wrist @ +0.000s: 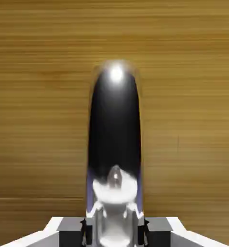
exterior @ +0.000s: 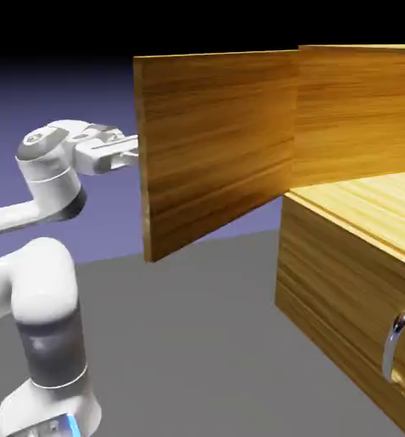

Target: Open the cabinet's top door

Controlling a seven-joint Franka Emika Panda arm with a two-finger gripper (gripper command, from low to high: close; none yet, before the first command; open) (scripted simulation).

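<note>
Top door [exterior: 218, 154] open, its handle [wrist: 114, 140] btwn gripper [wrist: 114, 232] tips.

White rounded arm [exterior: 48, 290], grey bands

Exterior view: the pale yellow wooden cabinet floor [exterior: 367, 201] is brightly lit; the brown wood-grain open door [exterior: 218, 149] is darker. Hand view: a white glare spot marks the glossy, dark, curved metal handle [wrist: 114, 120]; the surrounding wood-grain panel [wrist: 44, 106] appears evenly lit.
</note>
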